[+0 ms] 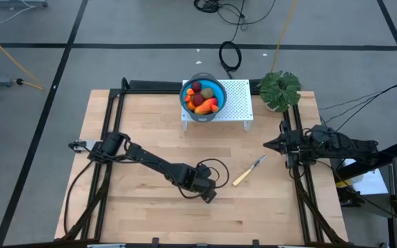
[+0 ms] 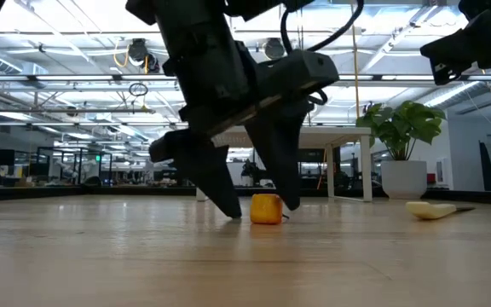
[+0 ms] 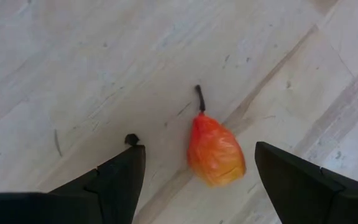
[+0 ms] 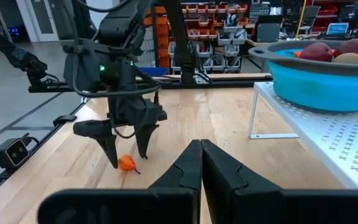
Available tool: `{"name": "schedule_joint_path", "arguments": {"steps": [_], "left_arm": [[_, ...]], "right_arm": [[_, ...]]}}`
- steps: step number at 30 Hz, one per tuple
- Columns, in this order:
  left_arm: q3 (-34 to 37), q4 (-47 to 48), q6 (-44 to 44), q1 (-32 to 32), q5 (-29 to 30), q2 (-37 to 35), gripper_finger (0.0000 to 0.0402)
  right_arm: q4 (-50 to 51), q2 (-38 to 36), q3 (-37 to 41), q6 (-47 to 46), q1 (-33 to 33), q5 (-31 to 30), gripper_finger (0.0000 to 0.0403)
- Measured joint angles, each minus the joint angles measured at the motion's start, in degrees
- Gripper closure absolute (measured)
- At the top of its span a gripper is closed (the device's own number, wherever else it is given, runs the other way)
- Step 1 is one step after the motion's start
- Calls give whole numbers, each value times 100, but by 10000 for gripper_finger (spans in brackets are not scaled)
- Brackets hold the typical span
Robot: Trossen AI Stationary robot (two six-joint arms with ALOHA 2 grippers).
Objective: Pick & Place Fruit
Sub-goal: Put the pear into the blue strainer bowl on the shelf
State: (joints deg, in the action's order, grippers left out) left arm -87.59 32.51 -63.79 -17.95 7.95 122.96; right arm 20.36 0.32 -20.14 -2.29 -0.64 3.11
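Orange and small, one fruit [image 3: 215,151] lay on the bare wood of the table [image 1: 150,117], toward the front edge and a little right of its middle. In the high view it was hidden under the left gripper [image 1: 209,191], so nothing of it showed from above. In the low view only a rounded orange lump appeared, with its thin dark stem barely visible. The left wrist view cut off that gripper's fingers [image 3: 113,186] at the frame's edge, showing only their dark tips.

The fingers stood spread wide, one on each side of the fruit and holding nothing. The fruit sat between them, nearer one finger than the other. Both tips reached down to about table level, and neither touched the fruit in the wrist view.

The rest of the fruit was piled in a blue bowl [image 1: 203,98] on a white perforated stand [image 1: 236,103] at the back edge; the bowl's rim hid the lower pieces.

The right gripper [image 1: 269,144] hung over the right edge, well away from the fruit, its fingers pressed together on nothing.

A knife [image 1: 249,171] lay to the right of the left gripper. A plant [image 1: 280,89] stood at the back right corner.
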Motion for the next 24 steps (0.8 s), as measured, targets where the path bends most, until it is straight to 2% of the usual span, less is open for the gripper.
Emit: {"name": "schedule_joint_path", "arguments": {"steps": [8,24], "left_arm": [[2,40,47,-18,107,0,109],[11,83,-125,-11,232,11,279]], "right_arm": [[3,0,0,18,0,-1,403],[5,0,0,20,0,1,403]]}}
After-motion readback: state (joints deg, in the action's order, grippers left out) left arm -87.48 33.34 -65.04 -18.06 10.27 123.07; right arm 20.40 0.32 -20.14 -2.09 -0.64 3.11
